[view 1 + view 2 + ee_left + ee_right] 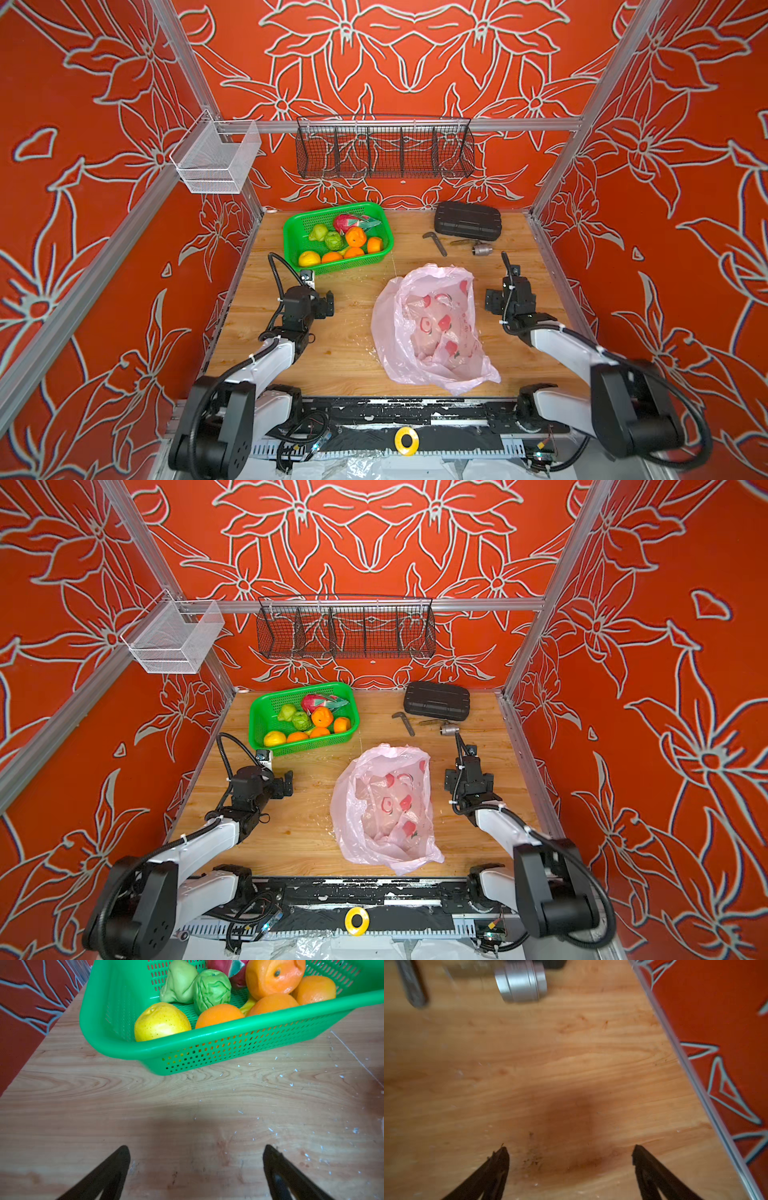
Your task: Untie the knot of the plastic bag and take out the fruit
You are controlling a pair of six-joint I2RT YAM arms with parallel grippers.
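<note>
Nearest, the pink plastic bag [432, 328] lies slack and apparently empty at the centre of the surface [353, 353]. The left gripper [195, 1151] at its 9 o'clock and the right gripper [571, 1151] at its 3 o'clock hover clear as though finished, jaws wide, holding nothing. Farthest, at 11 o'clock, the fruit [356, 237] sits collected in a green basket [361, 262].

Fruit [355, 237] in basket [291, 245] back left, plastic bag [432, 328] centre, case [467, 220] back right, hex key [438, 246] before it.

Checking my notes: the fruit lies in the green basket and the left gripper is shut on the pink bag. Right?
No: the fruit lies in the green basket, but the left gripper is open, away from the pink bag; the left wrist view shows this.
</note>
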